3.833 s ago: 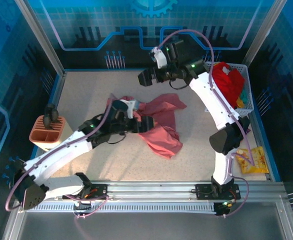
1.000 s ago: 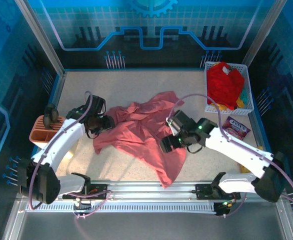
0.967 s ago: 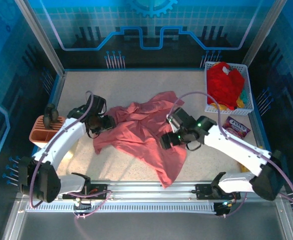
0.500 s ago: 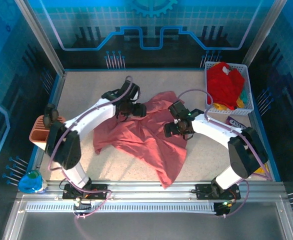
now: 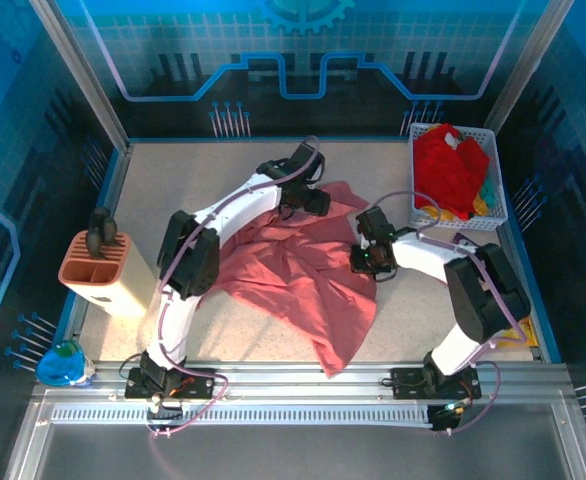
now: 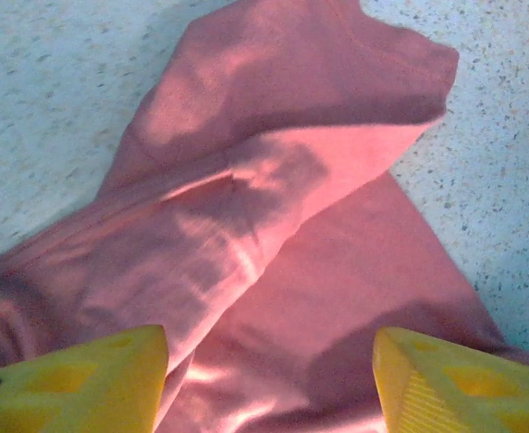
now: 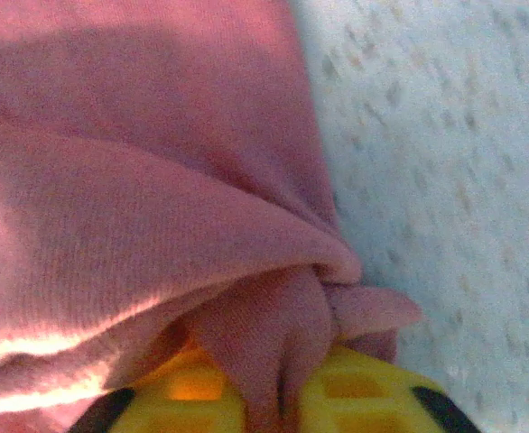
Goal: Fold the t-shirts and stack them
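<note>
Clamps the right gripper [image 7: 273, 370] on a bunched fold of the pink shirt [image 5: 293, 285], with the cloth squeezed between its yellow fingers [image 7: 359, 390] and spilling up over them. Takes that fold at the shirt's right edge, just beside bare speckled table [image 5: 173, 180]. Holds the left gripper [image 6: 269, 343] above the shirt's far edge, jaws spread wide with nothing caught between them and a folded-over flap of pink cloth below, its corner pointing away with table on either side. Reaches both arms inward from the near edge, the left curving far across to the shirt's back corner and the right bent tight against its right side, so the two grippers sit near each other but apart. Leaves the pink shirt rumpled and unfolded across mid-table, a long tail trailing toward the near edge. Has the red shirt [image 5: 451, 168] heaped in a white basket [image 5: 492, 140] at the far right corner, with bits of yellow and green cloth [image 5: 483, 195] at the heap's right side. Shows a salmon holder [image 5: 98, 275] standing at the table's left edge, well apart from the pink shirt.
</note>
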